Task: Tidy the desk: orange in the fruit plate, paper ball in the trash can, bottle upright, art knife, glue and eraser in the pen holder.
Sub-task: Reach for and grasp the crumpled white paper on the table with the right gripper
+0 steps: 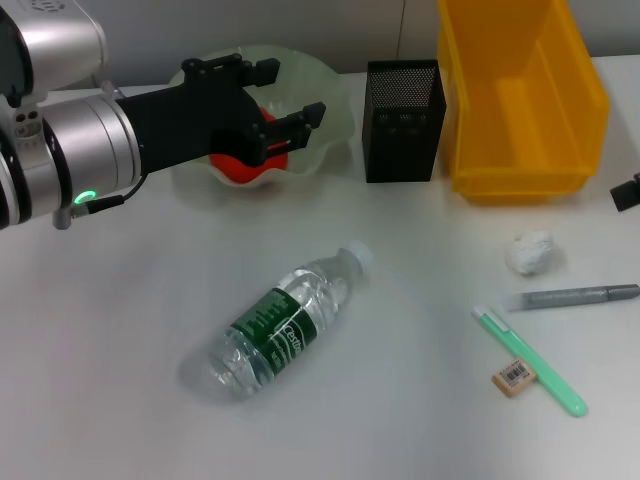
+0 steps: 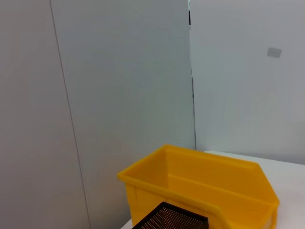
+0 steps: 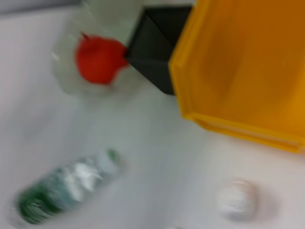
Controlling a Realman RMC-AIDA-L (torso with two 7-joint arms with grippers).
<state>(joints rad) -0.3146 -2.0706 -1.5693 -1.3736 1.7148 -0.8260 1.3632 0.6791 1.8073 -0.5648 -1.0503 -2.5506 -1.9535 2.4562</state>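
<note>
The red-orange orange [image 1: 238, 168] lies in the pale-green fruit plate [image 1: 325, 95] at the back left. My left gripper [image 1: 290, 92] hovers over it, open, with its black fingers spread above the fruit. The bottle [image 1: 285, 325] lies on its side in the middle of the desk, cap pointing toward the back right. The paper ball [image 1: 530, 253] sits on the right. A grey glue pen [image 1: 580, 296], a green art knife [image 1: 530, 360] and the tan eraser [image 1: 514, 377] lie in front of the ball. My right gripper [image 1: 628, 190] shows only as a black piece at the right edge.
The black mesh pen holder [image 1: 404, 120] stands between the plate and the yellow trash can [image 1: 520, 100] at the back right. The right wrist view shows the orange [image 3: 97, 59], pen holder [image 3: 155, 52], trash can [image 3: 248, 62], bottle [image 3: 62, 191] and paper ball [image 3: 237, 199].
</note>
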